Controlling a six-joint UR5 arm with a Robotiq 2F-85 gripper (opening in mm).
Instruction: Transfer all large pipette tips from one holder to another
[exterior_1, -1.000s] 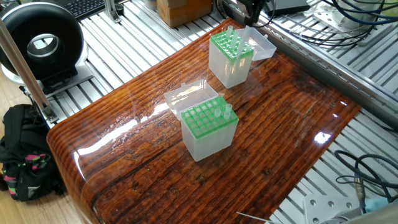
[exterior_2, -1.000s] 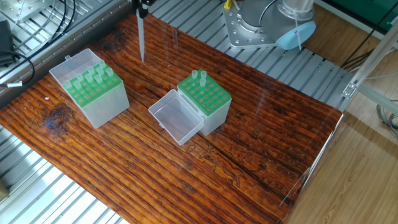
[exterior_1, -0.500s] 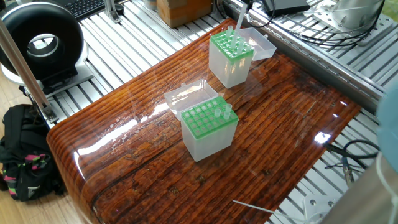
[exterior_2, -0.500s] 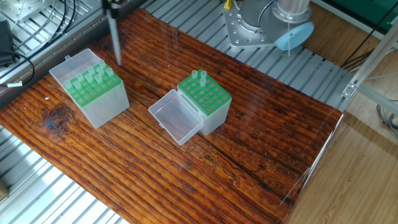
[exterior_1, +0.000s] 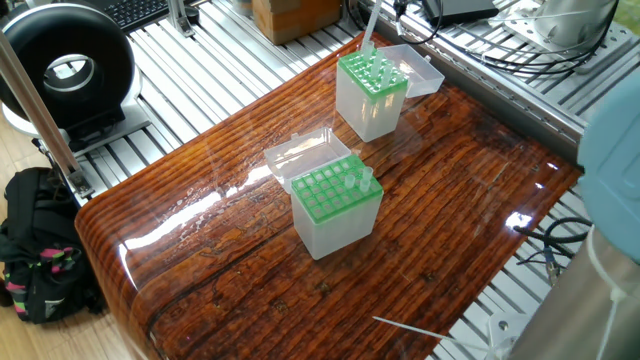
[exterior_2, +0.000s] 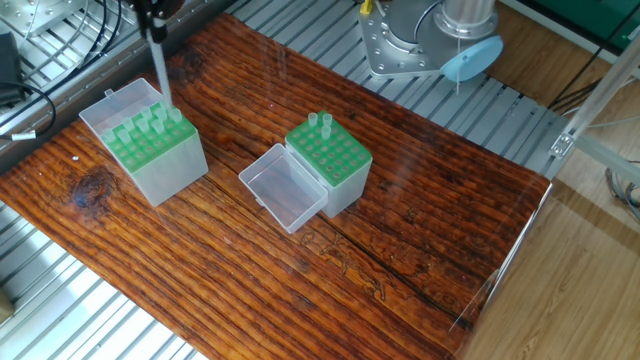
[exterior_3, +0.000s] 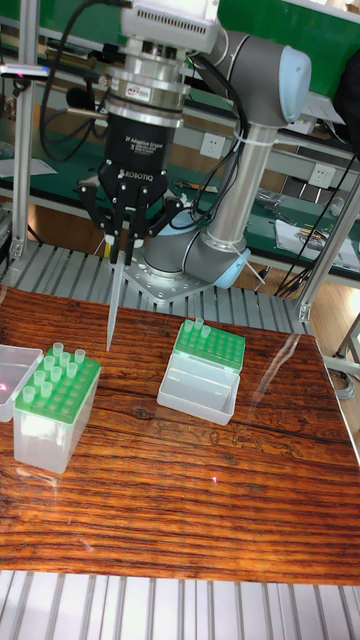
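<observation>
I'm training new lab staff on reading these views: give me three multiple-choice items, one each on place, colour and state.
1. Where is the pipette tip held by the gripper?
A. In the air at the fuller holder
B. Flat on the table
C. Seated in the three-tip holder
2. What colour are the holders' top racks?
A. Blue
B. Green
C. Red
3. The three-tip holder's lid is:
A. Shut
B. Missing
C. Open

Answers:
1 A: the gripper holds the pipette tip upright at the fuller holder.
2 B: both racks are green.
3 C: the clear lid lies open beside the three-tip holder.
</observation>
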